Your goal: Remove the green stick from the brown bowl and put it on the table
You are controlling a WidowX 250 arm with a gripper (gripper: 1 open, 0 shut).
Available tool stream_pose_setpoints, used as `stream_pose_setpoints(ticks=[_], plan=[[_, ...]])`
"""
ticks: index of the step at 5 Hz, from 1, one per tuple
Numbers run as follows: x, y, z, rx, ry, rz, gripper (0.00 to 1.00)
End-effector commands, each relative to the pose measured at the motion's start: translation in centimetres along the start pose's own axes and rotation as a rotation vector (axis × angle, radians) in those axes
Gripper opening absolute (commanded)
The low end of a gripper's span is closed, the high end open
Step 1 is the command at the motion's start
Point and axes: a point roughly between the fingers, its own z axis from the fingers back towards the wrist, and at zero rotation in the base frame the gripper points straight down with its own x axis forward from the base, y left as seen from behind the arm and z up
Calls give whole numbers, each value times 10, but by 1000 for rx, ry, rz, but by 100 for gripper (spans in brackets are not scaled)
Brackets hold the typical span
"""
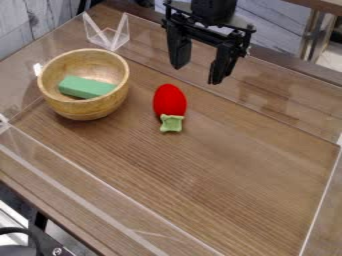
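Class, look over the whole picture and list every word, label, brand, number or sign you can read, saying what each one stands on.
There are none to read: no lettering shows on the green rectangular block, the round light-brown wooden bowl or the red strawberry-like toy.

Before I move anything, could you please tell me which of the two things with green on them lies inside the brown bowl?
The green stick: it lies in the brown bowl, while the red toy is outside.
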Motion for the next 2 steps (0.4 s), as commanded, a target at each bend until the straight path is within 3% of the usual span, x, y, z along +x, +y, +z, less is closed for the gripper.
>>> stream_pose_setpoints(ticks=[1, 2], plan=[[-6, -2, -9, 4, 30, -20, 100], [-12, 23, -7, 11, 35, -44, 100]])
